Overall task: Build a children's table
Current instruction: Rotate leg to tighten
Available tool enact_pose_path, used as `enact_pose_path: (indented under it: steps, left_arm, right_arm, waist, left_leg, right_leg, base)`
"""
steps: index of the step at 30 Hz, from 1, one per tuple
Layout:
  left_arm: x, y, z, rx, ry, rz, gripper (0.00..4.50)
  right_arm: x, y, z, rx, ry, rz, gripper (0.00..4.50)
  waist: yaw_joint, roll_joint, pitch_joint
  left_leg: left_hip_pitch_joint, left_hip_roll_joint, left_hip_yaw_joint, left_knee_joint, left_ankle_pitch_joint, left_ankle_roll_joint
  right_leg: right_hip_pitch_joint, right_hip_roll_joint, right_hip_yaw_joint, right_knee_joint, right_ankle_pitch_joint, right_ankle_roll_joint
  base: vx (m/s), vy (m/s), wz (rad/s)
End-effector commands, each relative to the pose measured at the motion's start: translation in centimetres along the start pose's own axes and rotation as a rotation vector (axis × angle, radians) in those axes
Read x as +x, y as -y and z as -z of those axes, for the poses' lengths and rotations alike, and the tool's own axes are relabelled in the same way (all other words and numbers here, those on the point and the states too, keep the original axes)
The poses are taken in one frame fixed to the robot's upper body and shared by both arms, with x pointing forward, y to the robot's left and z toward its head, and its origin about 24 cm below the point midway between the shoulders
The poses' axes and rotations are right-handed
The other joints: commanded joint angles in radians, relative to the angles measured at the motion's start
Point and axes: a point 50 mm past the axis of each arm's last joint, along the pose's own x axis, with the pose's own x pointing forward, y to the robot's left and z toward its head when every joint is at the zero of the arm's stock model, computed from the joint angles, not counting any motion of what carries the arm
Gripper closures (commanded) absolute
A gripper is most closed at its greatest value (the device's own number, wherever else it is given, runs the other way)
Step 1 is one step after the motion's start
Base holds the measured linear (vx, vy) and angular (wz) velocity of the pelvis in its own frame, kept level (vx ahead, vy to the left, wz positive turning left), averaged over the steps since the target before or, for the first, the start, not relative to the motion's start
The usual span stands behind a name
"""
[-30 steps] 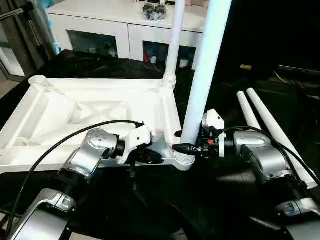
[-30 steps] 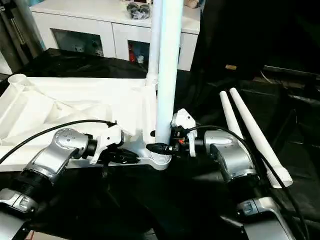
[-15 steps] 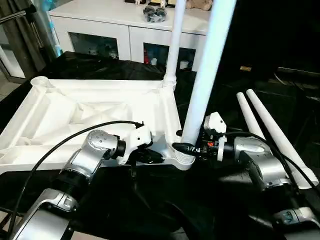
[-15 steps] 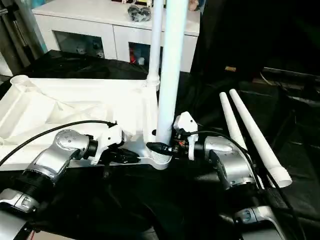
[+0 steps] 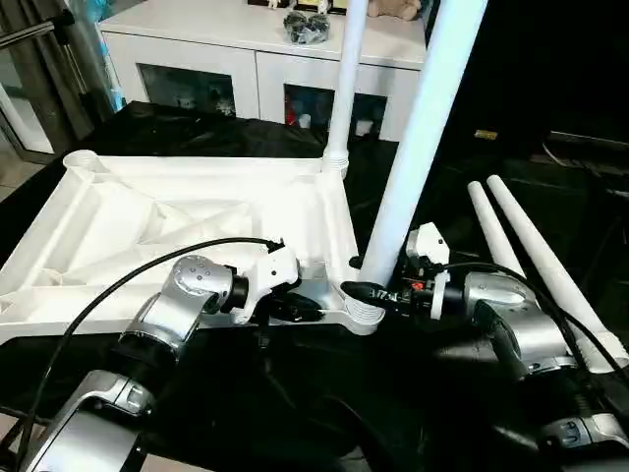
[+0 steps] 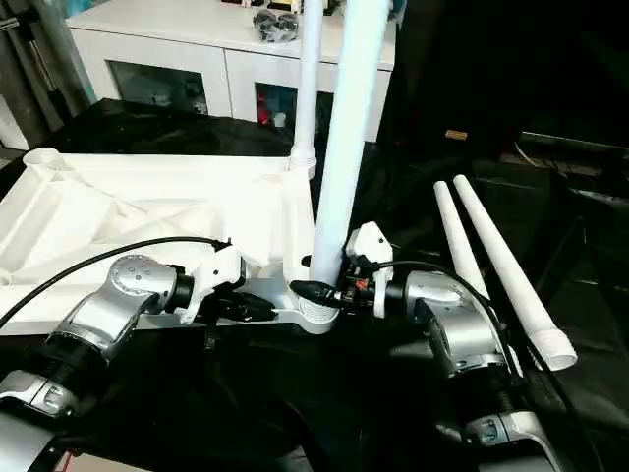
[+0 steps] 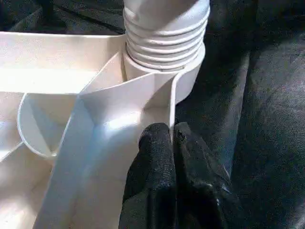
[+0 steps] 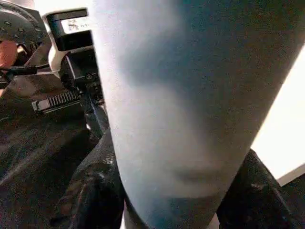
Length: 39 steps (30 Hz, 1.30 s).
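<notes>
The right jaws [image 5: 366,291] clamp the near leg [image 5: 418,147] just above its corner socket [image 5: 362,317]; the left jaws [image 7: 170,138] pinch the tabletop [image 5: 177,221] rim beside it.

The tabletop [image 5: 177,221] is made of white moulded plastic, smooth with a soft sheen, and its underside is ribbed. The legs [image 5: 536,261] are smooth white plastic tubes with a slight gloss; a ridged, threaded collar [image 7: 164,33] is seen at the base of the near one. The work surface is covered by black cloth [image 7: 267,119], matt and creased. The forearms [image 5: 516,324] are of brushed silver metal, with white plastic covers at the wrists. The fingers [image 7: 155,181] are clad in a black, matt, finely grained material. The cabinet [image 5: 246,49] is glossy white with glass doors.
</notes>
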Motion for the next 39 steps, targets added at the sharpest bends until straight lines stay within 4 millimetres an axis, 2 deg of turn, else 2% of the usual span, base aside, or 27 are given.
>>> enact_pose_path:
  steps: [1,4,6,7,8,10,11,12,13,15,17,18,19,20,21,24,25,26,31,37,39]
  left_arm:
    - [-1.1,-1.8,-2.2,0.051,0.068,-0.129,4.5]
    - [-0.9,-2.0,-2.2,0.027,0.071,-0.166,4.5]
    - [-0.1,-2.5,-2.4,-0.006,0.07,-0.238,4.5]
    - [0.0,-2.6,-2.5,-0.014,0.068,-0.254,4.5]
    - [0.5,-2.9,-2.6,-0.037,0.063,-0.291,4.5]
    - [1.1,-3.0,-2.9,-0.052,0.063,-0.312,4.5]
    - [1.3,-3.0,-3.0,-0.056,0.063,-0.318,4.5]
    - [1.9,-3.2,-3.4,-0.077,0.071,-0.353,4.5]
    - [2.3,-3.4,-3.7,-0.093,0.075,-0.378,4.5]
    - [3.3,-3.6,-4.3,-0.134,0.082,-0.426,4.5]
    - [4.5,-3.5,-5.0,-0.154,0.086,-0.448,4.5]
    - [5.4,-3.2,-5.4,-0.158,0.085,-0.446,4.5]
    - [5.7,-3.0,-5.5,-0.157,0.083,-0.441,4.5]
    - [5.9,-2.9,-5.6,-0.156,0.08,-0.439,4.5]
    - [6.1,-2.8,-5.5,-0.137,0.065,-0.433,4.5]
    - [6.0,-2.8,-5.4,-0.134,0.058,-0.437,4.5]
    - [5.8,-2.9,-5.2,-0.134,0.05,-0.444,4.5]
    - [5.7,-3.0,-5.0,-0.131,0.041,-0.452,4.5]
    - [5.3,-3.2,-4.9,-0.119,0.03,-0.466,4.5]
    - [5.1,-3.1,-4.8,-0.096,0.031,-0.46,4.5]
    - [5.1,-3.0,-4.7,-0.095,0.034,-0.454,4.5]
  right_arm:
    - [0.5,-1.4,4.4,0.147,-0.137,-0.012,2.59]
    - [1.3,-0.3,4.9,0.144,-0.151,0.147,2.59]
    - [2.3,1.0,5.4,0.166,-0.166,0.362,2.59]
    - [2.5,1.1,5.4,0.177,-0.164,0.386,2.59]
    - [3.0,1.4,5.5,0.22,-0.151,0.445,2.59]
    - [3.4,1.5,5.5,0.263,-0.137,0.487,2.59]
    - [3.6,1.6,5.5,0.277,-0.132,0.5,2.59]
    - [4.0,1.8,5.4,0.3,-0.125,0.532,2.59]
    - [4.2,1.9,5.3,0.315,-0.12,0.556,2.59]
    - [4.9,2.1,5.2,0.347,-0.112,0.6,2.59]
    - [5.6,2.3,5.1,0.382,-0.112,0.636,2.59]
    - [6.0,2.4,4.9,0.393,-0.123,0.649,2.59]
    - [6.1,2.4,4.9,0.393,-0.129,0.649,2.59]
    - [6.2,2.4,4.9,0.392,-0.134,0.65,2.59]
    - [6.4,2.4,4.8,0.375,-0.145,0.642,2.59]
    - [6.5,2.3,4.7,0.361,-0.146,0.634,2.59]
    - [6.7,2.2,4.6,0.357,-0.142,0.622,2.59]
    - [6.8,2.2,4.5,0.354,-0.14,0.613,2.59]
    - [7.1,2.2,4.6,0.325,-0.18,0.601,2.59]
    - [7.1,2.3,4.2,0.286,-0.167,0.584,2.59]
    - [7.2,2.3,3.9,0.283,-0.151,0.566,2.03]
  waist:
    - [-0.004,0.015,-0.051]
    - [-0.01,0.017,-0.049]
    - [-0.028,0.017,-0.045]
    - [-0.039,0.018,-0.042]
    - [-0.044,0.016,-0.042]
    - [-0.047,0.018,-0.04]
    - [-0.051,0.015,-0.039]
    - [-0.049,0.017,-0.039]
    - [-0.053,0.016,-0.036]
    - [-0.053,0.018,-0.037]
    - [-0.054,0.02,-0.035]
    - [-0.056,0.025,-0.036]
    - [-0.058,0.021,-0.036]
    - [-0.057,0.022,-0.036]
    - [-0.057,0.025,-0.035]
    - [-0.057,0.024,-0.038]
    - [-0.056,0.027,-0.038]
    - [-0.058,0.024,-0.037]
    - [-0.062,0.025,-0.035]
    - [-0.066,0.023,-0.031]
    - [-0.066,0.024,-0.031]
  left_leg:
    - [0.011,0.032,-0.008,-0.074,-0.335,-0.005]
    - [0.012,0.031,-0.011,-0.076,-0.355,-0.022]
    - [0.01,0.027,-0.017,-0.078,-0.395,-0.045]
    - [0.012,0.024,-0.02,-0.078,-0.421,-0.05]
    - [0.013,0.023,-0.022,-0.077,-0.434,-0.046]
    - [0.021,0.022,-0.021,-0.074,-0.45,-0.042]
    - [0.021,0.019,-0.021,-0.072,-0.464,-0.034]
    - [0.02,0.02,-0.023,-0.072,-0.462,-0.026]
    - [0.022,0.018,-0.022,-0.07,-0.471,-0.023]
    - [0.026,0.017,-0.024,-0.067,-0.479,-0.025]
    - [0.022,0.017,-0.027,-0.068,-0.491,-0.022]
    - [0.024,0.016,-0.029,-0.068,-0.502,-0.024]
    - [0.028,0.016,-0.028,-0.066,-0.513,-0.022]
    - [0.027,0.015,-0.028,-0.066,-0.512,-0.019]
    - [0.021,0.014,-0.03,-0.069,-0.507,-0.012]
    - [0.016,0.017,-0.03,-0.074,-0.499,-0.006]
    - [0.018,0.017,-0.03,-0.075,-0.5,-0.007]
    - [0.017,0.018,-0.03,-0.076,-0.507,-0.007]
    - [0.021,0.016,-0.031,-0.074,-0.53,-0.009]
    - [0.025,0.014,-0.034,-0.072,-0.554,-0.008]
    - [0.025,0.015,-0.035,-0.074,-0.561,-0.008]
  right_leg:
    - [0.036,-0.055,0.049,-0.067,-0.284,-0.201]
    - [0.032,-0.056,0.048,-0.069,-0.32,-0.195]
    - [0.03,-0.058,0.044,-0.075,-0.403,-0.173]
    - [0.028,-0.058,0.041,-0.082,-0.459,-0.156]
    - [0.028,-0.058,0.039,-0.088,-0.495,-0.138]
    - [0.017,-0.058,0.039,-0.095,-0.519,-0.134]
    - [0.017,-0.057,0.036,-0.101,-0.549,-0.125]
    - [0.018,-0.058,0.034,-0.106,-0.567,-0.113]
    - [0.012,-0.056,0.032,-0.109,-0.584,-0.109]
    - [0.01,-0.056,0.028,-0.113,-0.603,-0.102]
    - [0.012,-0.055,0.022,-0.118,-0.62,-0.089]
    - [0.012,-0.054,0.018,-0.118,-0.62,-0.086]
    - [0.009,-0.054,0.015,-0.123,-0.623,-0.084]
    - [0.01,-0.054,0.015,-0.124,-0.62,-0.084]
    - [0.015,-0.055,0.014,-0.124,-0.616,-0.082]
    - [0.018,-0.056,0.017,-0.121,-0.585,-0.088]
    - [0.017,-0.056,0.017,-0.121,-0.578,-0.092]
    - [0.016,-0.055,0.017,-0.12,-0.576,-0.094]
    - [0.011,-0.057,0.015,-0.124,-0.607,-0.089]
    - [0.006,-0.058,0.006,-0.138,-0.667,-0.057]
    - [0.005,-0.058,0.006,-0.138,-0.665,-0.055]
  base:
    - [0.0,0.0,0.0]
    - [0.0,0.0,0.0]
    - [0.0,0.0,0.0]
    - [0.0,0.0,0.0]
    - [0.0,0.0,0.0]
    - [0.0,0.0,0.0]
    - [0.0,0.0,0.0]
    - [0.0,0.0,0.0]
    - [0.0,0.0,0.0]
    - [0.0,0.0,0.0]
    - [0.0,0.0,0.0]
    - [0.0,0.0,0.0]
    - [0.0,0.0,0.0]
    - [0.0,0.0,0.0]
    - [0.0,0.0,0.0]
    - [0.0,0.0,0.0]
    - [0.0,0.0,0.0]
    - [0.0,0.0,0.0]
    - [0.0,0.0,0.0]
    - [0.0,0.0,0.0]
    - [0.0,0.0,0.0]
